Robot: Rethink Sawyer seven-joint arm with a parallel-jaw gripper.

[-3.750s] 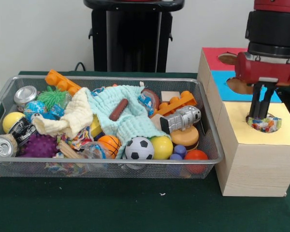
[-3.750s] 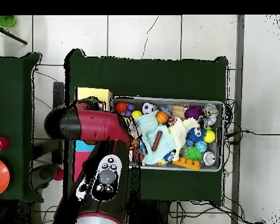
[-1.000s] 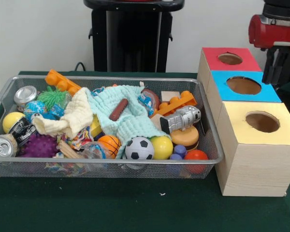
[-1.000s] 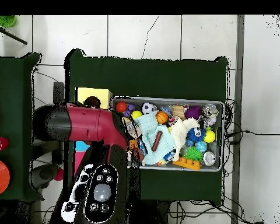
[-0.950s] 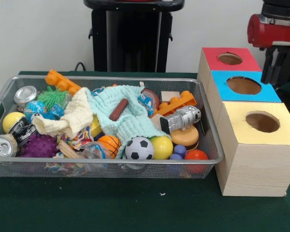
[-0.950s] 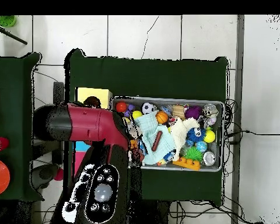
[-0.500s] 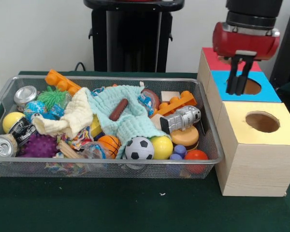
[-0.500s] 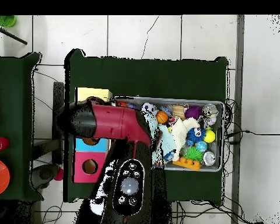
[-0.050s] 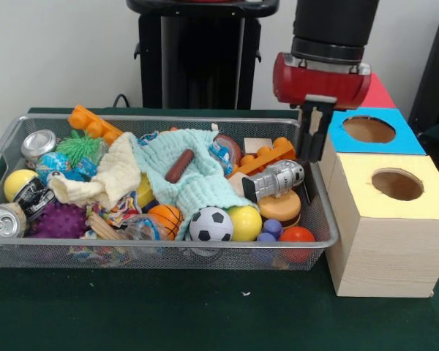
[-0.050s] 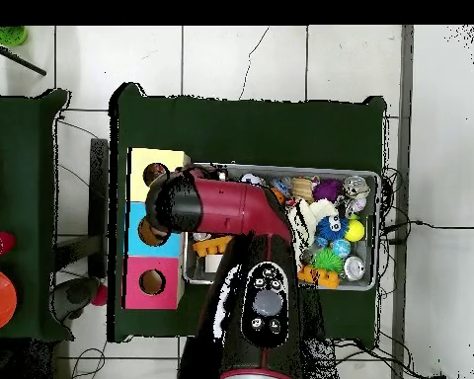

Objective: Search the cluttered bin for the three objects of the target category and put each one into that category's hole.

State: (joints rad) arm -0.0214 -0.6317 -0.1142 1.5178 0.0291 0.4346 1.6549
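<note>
I see the gripper (image 9: pixel 312 146) hanging at the bin's (image 9: pixel 205 256) end nearest the boxes, just beside the blue box (image 9: pixel 373 131). Its jaws hold nothing and look nearly closed. Which category is the target I cannot tell from here. The yellow hole (image 9: pixel 397 184) stands on the other side of the gripper from the toys. If the soft wrapped toys are wanted, I judge the next one lies deeper in the bin, among the cloths (image 9: pixel 197 179), so the arm must travel along the bin's long axis, away from the boxes.
</note>
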